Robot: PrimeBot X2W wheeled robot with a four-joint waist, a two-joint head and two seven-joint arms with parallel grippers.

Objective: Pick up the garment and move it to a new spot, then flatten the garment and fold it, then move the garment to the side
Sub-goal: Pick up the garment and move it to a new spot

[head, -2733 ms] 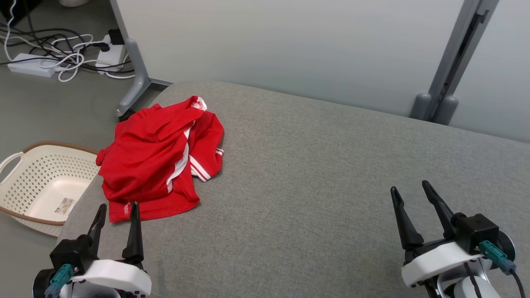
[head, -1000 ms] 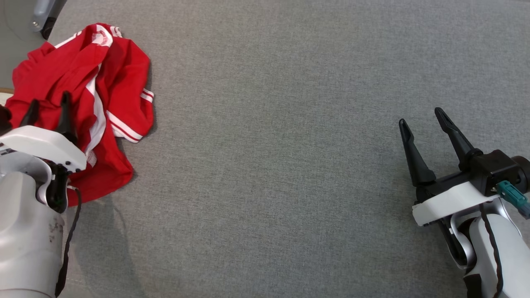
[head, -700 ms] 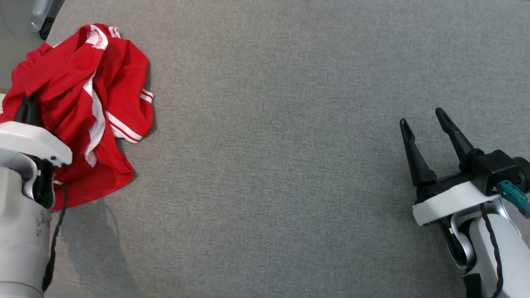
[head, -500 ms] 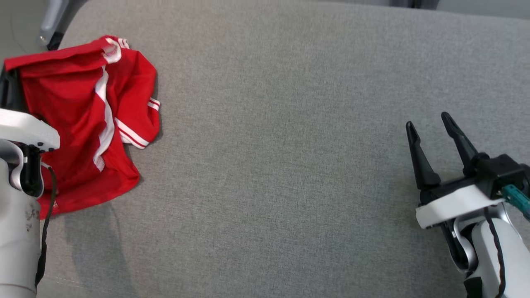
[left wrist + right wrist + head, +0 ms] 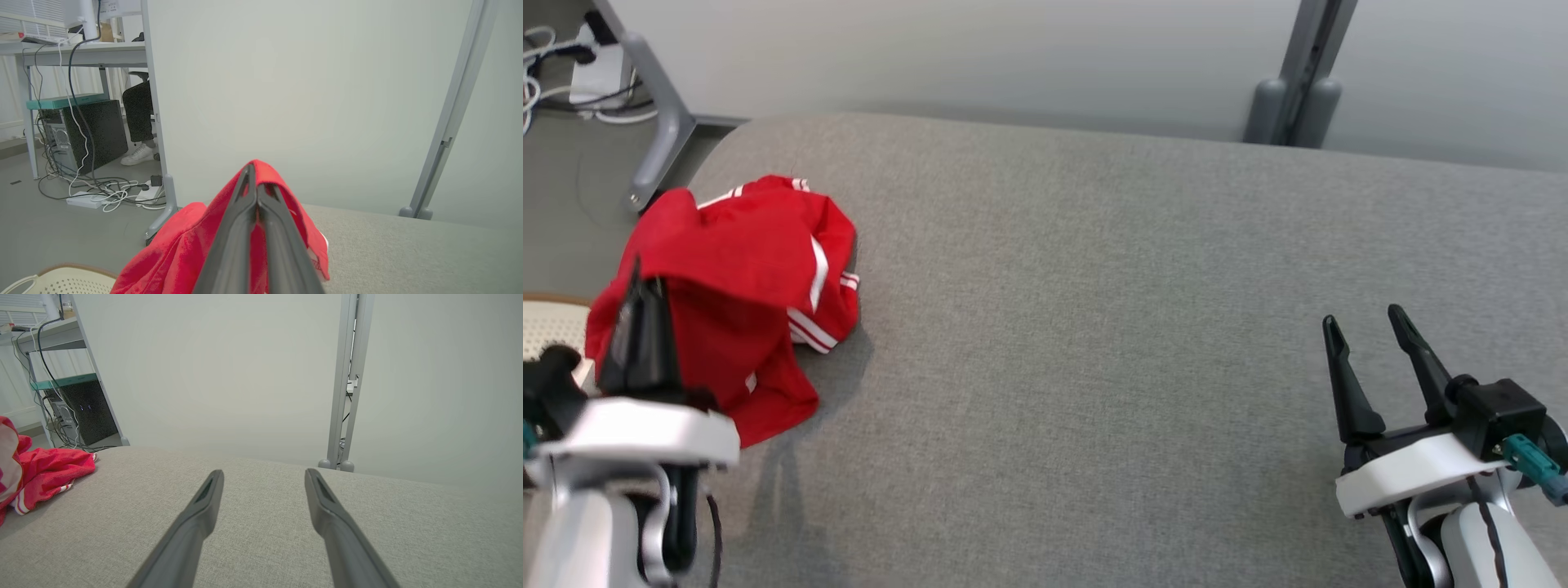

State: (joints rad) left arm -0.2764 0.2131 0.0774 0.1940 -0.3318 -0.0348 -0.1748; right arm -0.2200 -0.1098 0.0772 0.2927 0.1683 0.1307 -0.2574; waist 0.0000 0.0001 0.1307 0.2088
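Observation:
The red garment (image 5: 743, 286) with white stripes lies bunched at the left end of the grey padded table (image 5: 1094, 343). My left gripper (image 5: 637, 282) is shut on a fold of it and holds that fold raised above the heap. In the left wrist view the red cloth (image 5: 184, 245) drapes over the pressed-together tips of the left gripper (image 5: 255, 177). My right gripper (image 5: 1362, 318) hovers open over bare table at the right, far from the cloth. In the right wrist view the right gripper (image 5: 264, 473) is spread wide, with the garment (image 5: 49, 473) far off to the left.
A cream perforated basket (image 5: 547, 331) sits on the floor left of the table. A pale partition wall runs behind the table, with grey posts (image 5: 1294, 98) and a foot (image 5: 658, 139). Cables (image 5: 102, 196), a computer tower and a seated person's leg (image 5: 139, 106) lie beyond.
My left gripper went from open over the garment to shut on a fold and has lifted it. The head camera tilted down, then partly back up, so the whole picture shifted. The right gripper moved a little.

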